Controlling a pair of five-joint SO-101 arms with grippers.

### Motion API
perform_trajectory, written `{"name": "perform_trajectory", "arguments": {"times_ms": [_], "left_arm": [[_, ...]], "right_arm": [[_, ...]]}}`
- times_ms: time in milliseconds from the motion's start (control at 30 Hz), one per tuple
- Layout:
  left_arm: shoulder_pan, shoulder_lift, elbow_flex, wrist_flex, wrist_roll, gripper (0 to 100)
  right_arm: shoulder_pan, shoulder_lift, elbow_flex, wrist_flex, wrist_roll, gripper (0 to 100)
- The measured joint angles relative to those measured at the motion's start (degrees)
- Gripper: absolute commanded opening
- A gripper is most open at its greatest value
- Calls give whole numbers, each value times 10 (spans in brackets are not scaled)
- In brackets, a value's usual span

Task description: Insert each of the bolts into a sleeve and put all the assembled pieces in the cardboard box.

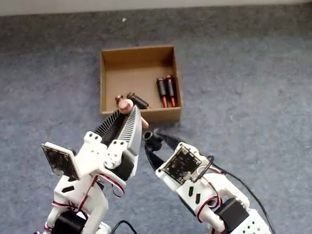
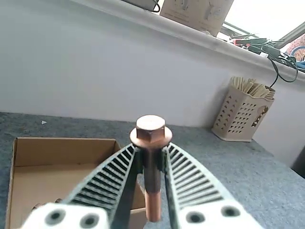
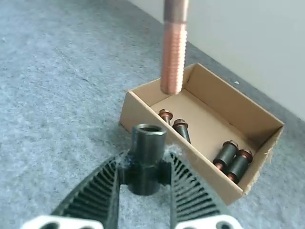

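Bolt (image 2: 151,138) upright, held tight by the left end effector (image 2: 151,153), tip over the sleeve (image 3: 147,157) pinched by the right end effector (image 3: 144,167), near the box (image 1: 102,83); inside, four assembled pieces (image 1: 167,91), two partly hidden.

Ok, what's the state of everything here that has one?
bolt: upright, head up, not yet inserted
sleeve: upright, bore empty, below the bolt's tip
left gripper: shut on bolt
right gripper: shut on sleeve
cardboard box: open top
assembled pieces: four, lying in the cardboard box
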Motion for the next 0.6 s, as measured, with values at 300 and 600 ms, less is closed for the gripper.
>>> {"name": "perform_trajectory", "arguments": {"times_ms": [300, 600], "left_arm": [[-1, 0, 0, 0, 0, 5], [-1, 0, 0, 11, 0, 5]], "right_arm": [[-2, 0, 0, -43, 4, 5], [-2, 0, 0, -82, 4, 5]]}}
